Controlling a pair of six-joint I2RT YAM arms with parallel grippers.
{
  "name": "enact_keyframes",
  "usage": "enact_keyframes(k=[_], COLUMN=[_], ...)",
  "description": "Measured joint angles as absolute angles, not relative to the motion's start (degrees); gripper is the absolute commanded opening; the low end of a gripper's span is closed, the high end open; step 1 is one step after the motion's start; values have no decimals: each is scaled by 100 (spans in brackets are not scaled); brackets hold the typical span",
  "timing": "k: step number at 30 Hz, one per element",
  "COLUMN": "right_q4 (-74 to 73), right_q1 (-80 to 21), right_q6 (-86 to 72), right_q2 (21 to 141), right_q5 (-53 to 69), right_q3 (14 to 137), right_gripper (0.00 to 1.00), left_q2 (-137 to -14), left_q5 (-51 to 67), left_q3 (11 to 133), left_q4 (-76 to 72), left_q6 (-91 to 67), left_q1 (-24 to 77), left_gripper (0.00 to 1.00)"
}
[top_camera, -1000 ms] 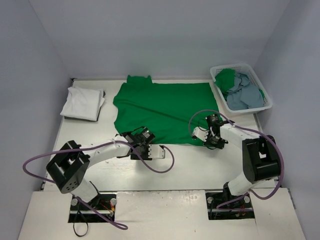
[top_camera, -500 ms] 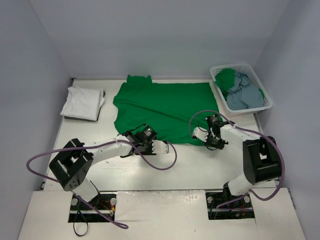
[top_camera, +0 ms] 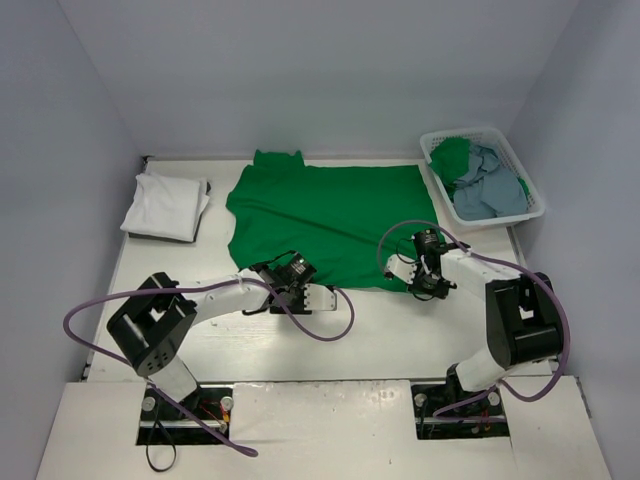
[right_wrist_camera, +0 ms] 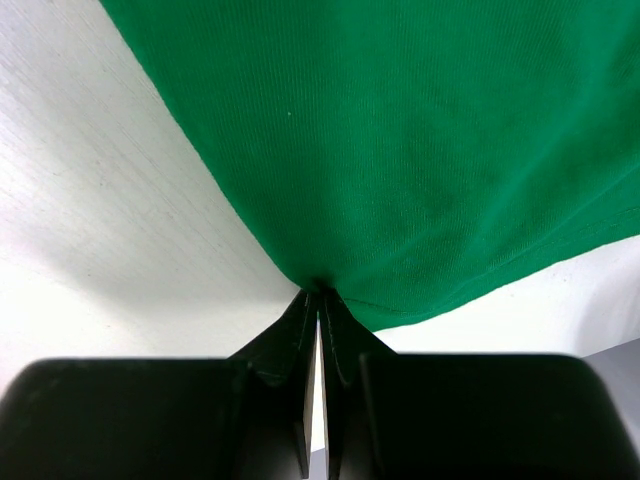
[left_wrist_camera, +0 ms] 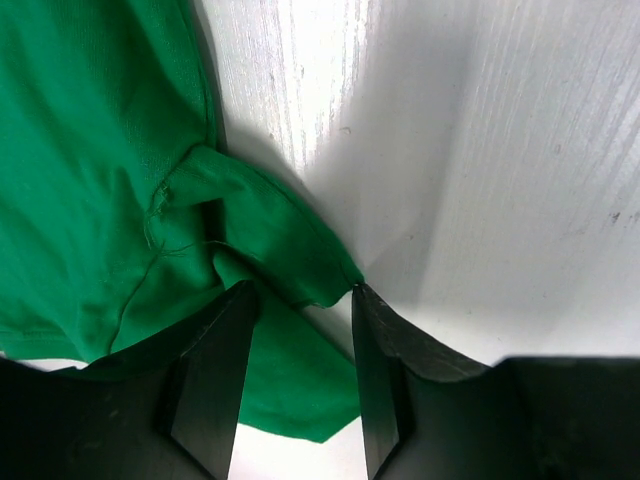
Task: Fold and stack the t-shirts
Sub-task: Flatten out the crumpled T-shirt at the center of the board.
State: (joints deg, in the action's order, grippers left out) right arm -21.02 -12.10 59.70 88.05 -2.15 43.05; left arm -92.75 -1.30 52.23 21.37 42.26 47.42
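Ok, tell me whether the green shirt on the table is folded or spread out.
Spread out. The green t-shirt lies open across the table, only its near-left corner rumpled at the left tool.

The white table (top_camera: 400, 340) carries a green t-shirt (top_camera: 330, 210) spread flat across its middle and far part. A folded white t-shirt (top_camera: 165, 205) lies at the far left. A white slotted basket (top_camera: 466, 131) stands at the far right.

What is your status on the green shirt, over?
Right tool shut on near edge of green shirt. Left tool open, astride a bunched corner. White shirt, basket off to the sides.
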Motion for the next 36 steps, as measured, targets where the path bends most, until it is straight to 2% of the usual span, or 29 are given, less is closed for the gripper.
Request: enact_keyframes(k=[1,2,3,4,5,16,27,36], right_q4=[-2102,-2102,-2102,-2102,-2102,-2150,-2274,-2359], right_q1=[-1212,-1216,-1216,-1216,-1216,-1247,-1247,-1245], right_q6=[5968,5968,5968,5970,5970,5966,6012,6101], right_q2=[8805,8807,8807,8805,8805,8652,8119,8119], right_q5=[-213,-215,-215,-215,-215,12,327,327], right_q3=[4305,4305,4305,4305,4305,4265,4401,4460], right_gripper=[0,0,0,0,0,0,0,0], left_q2=[-9275,-9286,-9301,-9327,-9380,-9408,-8696,-8777], left_q5=[-132,-130,-134,-117,-126,95,1170,1789], left_q3=[5223,5225,5236,5245,5262,5544,7767,7966], left_q4=[2139,2139,2143,2141,2156,2685,4685,5655], left_q6=[4224,4222,4224,4211,4174,4104,3876,3861], left_q1=[4742,4742,4742,4742,4746,4735,4431,4139], left_gripper=[38,25,25,7,1,0,0,0])
